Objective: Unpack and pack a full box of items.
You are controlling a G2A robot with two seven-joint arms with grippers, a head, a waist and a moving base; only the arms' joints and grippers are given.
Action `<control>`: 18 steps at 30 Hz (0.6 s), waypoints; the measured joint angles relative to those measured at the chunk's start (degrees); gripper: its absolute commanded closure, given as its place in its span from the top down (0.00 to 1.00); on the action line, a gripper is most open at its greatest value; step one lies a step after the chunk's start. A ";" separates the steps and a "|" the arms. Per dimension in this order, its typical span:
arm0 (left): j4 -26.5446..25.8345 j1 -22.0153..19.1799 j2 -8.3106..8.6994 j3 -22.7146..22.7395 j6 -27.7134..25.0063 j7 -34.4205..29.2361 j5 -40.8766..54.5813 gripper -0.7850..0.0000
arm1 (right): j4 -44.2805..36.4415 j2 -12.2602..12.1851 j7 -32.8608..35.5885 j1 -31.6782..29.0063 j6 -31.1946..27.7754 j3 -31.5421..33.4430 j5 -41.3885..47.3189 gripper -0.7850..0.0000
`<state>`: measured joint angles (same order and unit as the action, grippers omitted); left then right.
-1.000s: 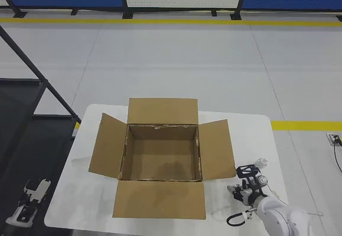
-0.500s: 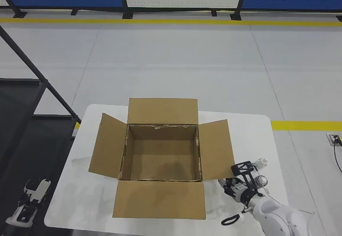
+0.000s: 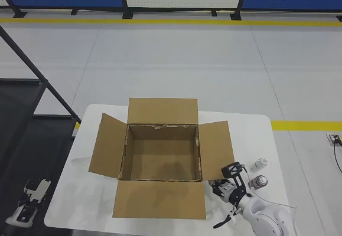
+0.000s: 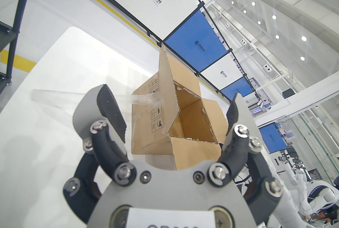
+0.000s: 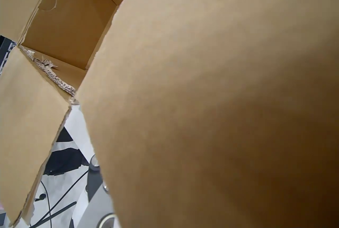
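Left wrist view gives us the left gripper with its two dark-padded fingers spread wide and nothing between them. It points across the white table toward the cardboard box, well apart from it. From above, we find this gripper low beside the table's near left corner, outside the table edge.

The right gripper sits at the box's near right corner, just beside the outer edge of the right flap. It is closed. Its wrist camera looks closely along that flap, with the box's inner walls beyond.

The box stands upright in the middle of the table with all four flaps folded outward, and inside we see its bare brown floor. A strip of clear tape hangs from its left flap.

On the table to the right of the box stand a small white bottle and, nearer the robot, a grey-topped bottle, which is just beside the right gripper.
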<state>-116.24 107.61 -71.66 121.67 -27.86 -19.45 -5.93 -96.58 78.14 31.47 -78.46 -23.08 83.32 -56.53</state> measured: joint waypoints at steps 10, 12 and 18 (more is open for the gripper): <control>0.00 0.00 0.00 0.00 0.00 0.00 0.00 1.00 | 0.29 -0.43 -1.90 0.82 -3.26 -3.09 -0.04 0.00; 0.00 0.00 0.00 0.00 0.00 0.00 0.00 1.00 | 0.16 -0.56 -1.87 0.99 -3.43 -3.48 -0.27 0.00; 0.00 0.00 0.00 0.00 0.00 0.00 0.00 1.00 | -0.05 -0.77 -2.02 1.64 -1.38 -4.72 -1.81 0.00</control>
<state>-116.24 107.61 -71.66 121.67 -27.86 -19.45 -5.93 -96.63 77.37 29.45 -76.82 -24.46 78.60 -58.35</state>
